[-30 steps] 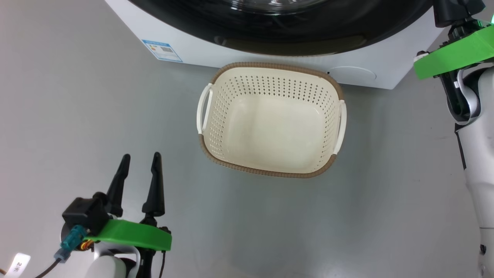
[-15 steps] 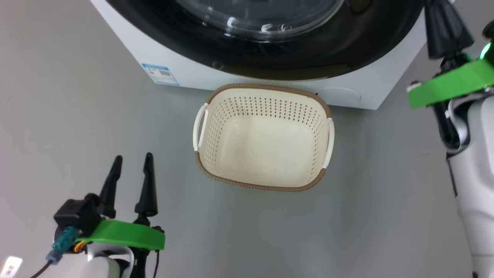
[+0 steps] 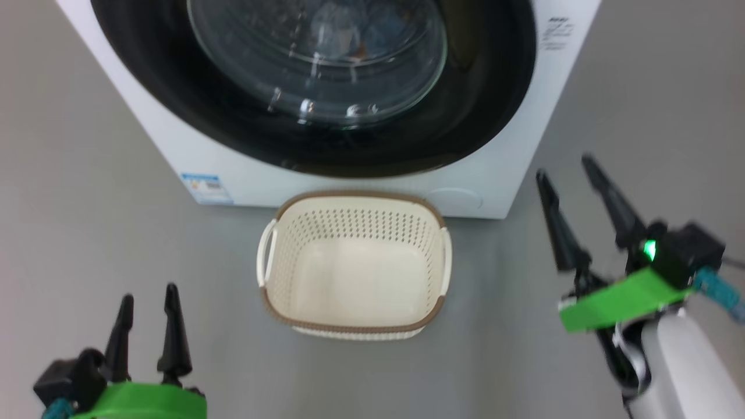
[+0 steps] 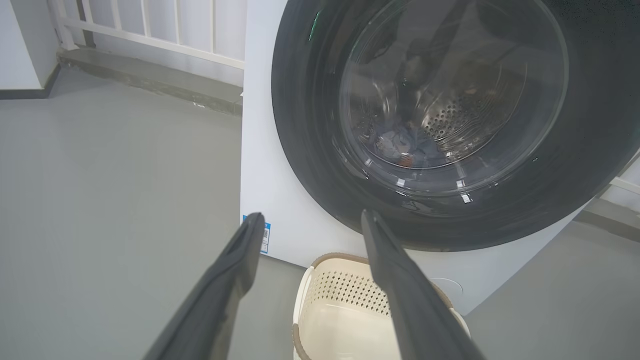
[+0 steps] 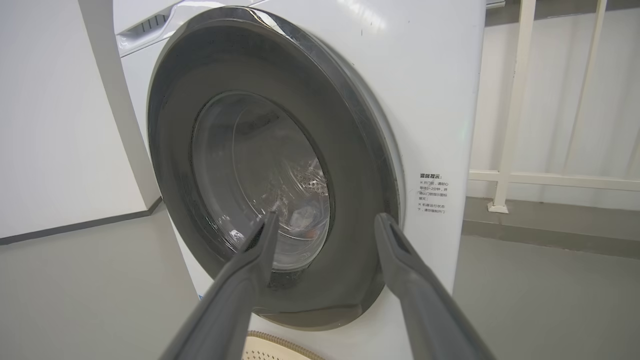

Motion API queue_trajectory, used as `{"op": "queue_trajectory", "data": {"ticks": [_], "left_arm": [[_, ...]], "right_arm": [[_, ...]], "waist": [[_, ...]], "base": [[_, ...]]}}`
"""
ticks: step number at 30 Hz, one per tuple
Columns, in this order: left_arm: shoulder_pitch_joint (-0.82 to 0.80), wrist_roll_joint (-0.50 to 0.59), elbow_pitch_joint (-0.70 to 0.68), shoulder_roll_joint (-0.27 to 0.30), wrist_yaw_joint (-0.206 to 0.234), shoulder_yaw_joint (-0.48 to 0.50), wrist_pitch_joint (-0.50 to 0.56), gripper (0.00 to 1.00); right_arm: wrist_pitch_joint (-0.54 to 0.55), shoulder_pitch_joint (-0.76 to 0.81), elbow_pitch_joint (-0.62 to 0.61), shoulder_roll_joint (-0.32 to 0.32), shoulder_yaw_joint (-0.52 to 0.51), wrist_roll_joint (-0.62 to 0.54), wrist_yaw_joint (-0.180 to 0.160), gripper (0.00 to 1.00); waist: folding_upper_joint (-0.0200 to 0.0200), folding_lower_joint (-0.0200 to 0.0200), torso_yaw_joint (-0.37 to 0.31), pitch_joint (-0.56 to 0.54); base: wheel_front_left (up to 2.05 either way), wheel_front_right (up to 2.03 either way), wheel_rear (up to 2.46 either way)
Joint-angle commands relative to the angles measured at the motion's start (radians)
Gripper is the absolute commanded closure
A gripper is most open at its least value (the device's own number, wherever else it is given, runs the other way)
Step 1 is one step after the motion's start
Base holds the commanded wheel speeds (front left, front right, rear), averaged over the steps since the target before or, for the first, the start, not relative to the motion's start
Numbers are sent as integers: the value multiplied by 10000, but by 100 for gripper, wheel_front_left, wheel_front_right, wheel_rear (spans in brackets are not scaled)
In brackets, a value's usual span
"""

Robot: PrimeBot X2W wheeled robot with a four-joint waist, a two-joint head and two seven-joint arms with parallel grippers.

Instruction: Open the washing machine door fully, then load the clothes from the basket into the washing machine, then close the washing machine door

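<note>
The washing machine (image 3: 174,157) stands before me with its black-rimmed door (image 3: 314,134) lying flat against the front. Through the glass I make out the clothes (image 4: 400,145) in the steel drum, light blue with an orange spot, also seen as clothes (image 5: 305,220) in the right wrist view. The cream basket (image 3: 355,196) sits on the floor right under the door, with nothing inside it. My left gripper (image 3: 148,294) hangs open at the lower left, well short of the basket. My right gripper (image 3: 564,166) is open beside the machine's right corner, touching nothing.
Grey floor spreads on both sides of the machine. A blue label (image 3: 208,187) marks its lower left corner. A white railing (image 5: 505,175) on a low kerb runs behind the machine, and a white wall stands to its other side.
The head camera has tilted up, showing more of the door. My right gripper has opened and moved across at about the same height. The left arm has risen slightly.
</note>
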Motion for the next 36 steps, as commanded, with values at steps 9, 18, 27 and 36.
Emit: {"op": "queue_trajectory", "data": {"ticks": [9, 18, 27, 36], "left_arm": [[883, 164, 181, 183, -107, 461, -65, 0], [1287, -7, 180, 183, -212, 278, -65, 0], [1444, 497, 233, 183, -158, 448, -65, 0], [1552, 763, 125, 183, -90, 400, -65, 0]], "right_arm": [[-36, 2540, -1001, 131, 464, 107, -57, 0], [-36, 3506, -1509, 132, -92, -160, -57, 0], [-36, 4165, -1185, 249, -733, -469, -57, 0], [-36, 4354, -824, 501, -1197, -597, -57, 0]], "waist": [[0, 0, -1583, -1910], [0, 0, -1934, -2260], [0, 0, -1810, -2470], [0, 0, -1658, -2540]], "base": [[0, 0, 0], [0, 0, 0], [0, 0, 0], [0, 0, 0]]}}
